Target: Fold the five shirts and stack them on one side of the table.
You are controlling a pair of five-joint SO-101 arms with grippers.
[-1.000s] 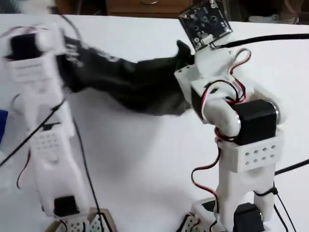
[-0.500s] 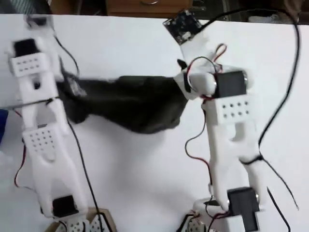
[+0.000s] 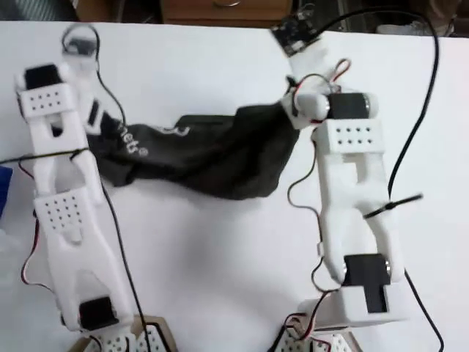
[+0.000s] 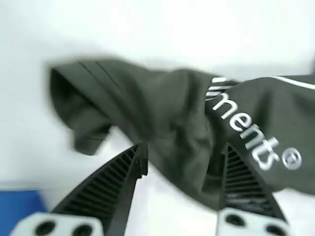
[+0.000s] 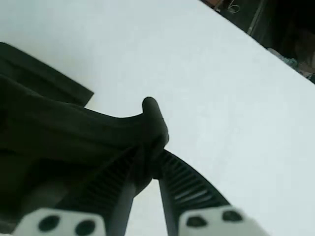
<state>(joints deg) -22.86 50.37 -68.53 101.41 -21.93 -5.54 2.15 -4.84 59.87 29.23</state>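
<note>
A dark shirt point(image 3: 212, 150) with white lettering lies stretched across the white table point(image 3: 220, 257) between the two arms. My right gripper point(image 3: 291, 110) is at the shirt's right end. In the right wrist view it point(image 5: 150, 147) is shut, and a fold of the shirt point(image 5: 59, 132) is pinched at its tips. My left gripper point(image 3: 99, 121) hangs over the shirt's left end. Seen from the left wrist, it point(image 4: 182, 152) is open, its fingers point(image 4: 125, 174) straddling the bunched fabric point(image 4: 182, 113) near the lettering.
A blue object point(image 3: 4, 187) sits at the table's left edge, close to the left arm, and shows as a blue patch point(image 4: 19, 209) in the left wrist view. Wooden furniture point(image 3: 220, 11) stands behind the far edge. Cables trail off both arms.
The right arm has stretched out and shifted right and toward the far edge, pulling the shirt longer. The shirt's lettering has come into sight at the left end.
</note>
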